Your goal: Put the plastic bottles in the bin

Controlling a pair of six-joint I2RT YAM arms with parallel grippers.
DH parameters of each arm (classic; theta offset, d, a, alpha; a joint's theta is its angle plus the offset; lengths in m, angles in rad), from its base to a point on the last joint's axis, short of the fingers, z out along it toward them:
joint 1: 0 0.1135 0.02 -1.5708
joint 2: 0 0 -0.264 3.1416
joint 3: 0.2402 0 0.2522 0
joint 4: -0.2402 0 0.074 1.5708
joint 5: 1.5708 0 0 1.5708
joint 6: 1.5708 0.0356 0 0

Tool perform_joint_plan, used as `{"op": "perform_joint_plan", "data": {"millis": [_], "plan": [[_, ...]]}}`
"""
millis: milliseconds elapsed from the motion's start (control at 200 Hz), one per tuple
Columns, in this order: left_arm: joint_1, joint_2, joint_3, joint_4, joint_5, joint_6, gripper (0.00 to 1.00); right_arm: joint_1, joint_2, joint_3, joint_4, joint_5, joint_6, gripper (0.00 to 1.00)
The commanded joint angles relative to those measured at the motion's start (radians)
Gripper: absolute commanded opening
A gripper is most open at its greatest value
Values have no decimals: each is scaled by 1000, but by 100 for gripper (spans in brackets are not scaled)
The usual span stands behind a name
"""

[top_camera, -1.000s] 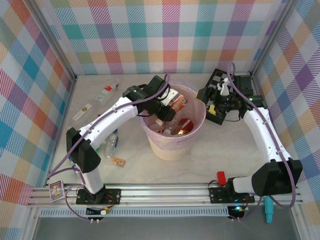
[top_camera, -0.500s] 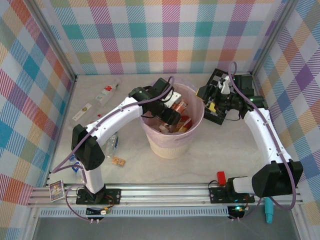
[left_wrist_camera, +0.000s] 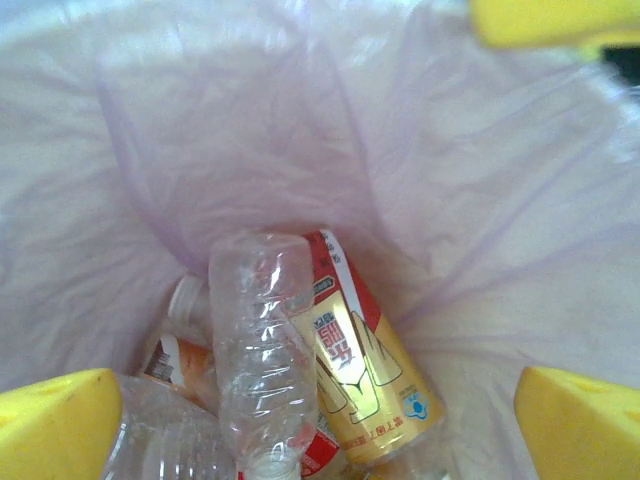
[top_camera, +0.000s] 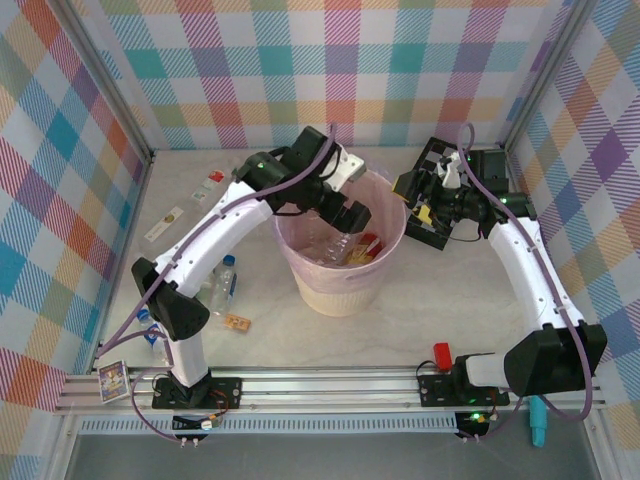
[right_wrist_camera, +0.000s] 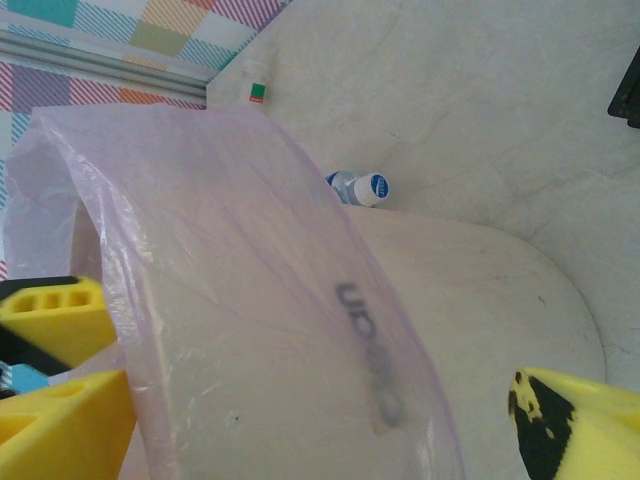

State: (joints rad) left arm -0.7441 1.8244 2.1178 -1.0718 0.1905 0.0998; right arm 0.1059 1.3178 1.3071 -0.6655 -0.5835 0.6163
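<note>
If you squeeze one: the plastic bottles look thin and light. I think they dent easily and can slip or roll.
Where to take hold: across the middle of the body, I think, where it is widest. The cap is too small to pinch well.
Bottles in the bin: a few lie at the bottom of the bin [top_camera: 345,295], inside its pink bag.
Bottles not in yet: the blue-cap bottle [top_camera: 222,285] lies on the table [top_camera: 450,300] left of the bin, near a small brown block [top_camera: 237,323]. The far bottle [top_camera: 218,185] lies at the back on the left.
Left gripper [top_camera: 352,215]: over the open bin, fingers spread wide, holding nothing.
Right gripper [top_camera: 415,200]: just beside the bin's right rim, fingers spread wide. I cannot tell if they touch the bin.
What the left wrist view adds: a clear bottle [left_wrist_camera: 265,350] lies on top of a red and gold can [left_wrist_camera: 365,375], deep in the bag. From the top these are a jumble.
What the top view adds: where the bottles on the table are, and how both arms stand.
What the right wrist view adds: the bin's outer wall from close up, with the blue-cap bottle peeking out behind it.
</note>
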Motion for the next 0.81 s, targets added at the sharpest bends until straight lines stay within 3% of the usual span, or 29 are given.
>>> {"op": "perform_joint_plan", "data": {"millis": [0, 200, 330, 485, 640, 800], "plan": [[5, -11, 90, -92, 16, 53, 100, 6, -31, -11, 17, 1, -12, 95], [21, -99, 178, -114, -9, 72, 100, 5, -23, -1, 17, -7, -14, 95], [144, -178, 204, -138, -46, -22, 100, 6, -24, 1, 9, -7, -18, 95], [351, -318, 29, -62, 10, -60, 99, 6, -25, -6, 9, -4, -22, 95], [570, -359, -190, 16, 80, -101, 97, 6, -17, -3, 14, -12, -18, 95], [696, -340, -424, 156, 125, -147, 95, 6, -19, 1, 5, -8, -26, 95]]}}
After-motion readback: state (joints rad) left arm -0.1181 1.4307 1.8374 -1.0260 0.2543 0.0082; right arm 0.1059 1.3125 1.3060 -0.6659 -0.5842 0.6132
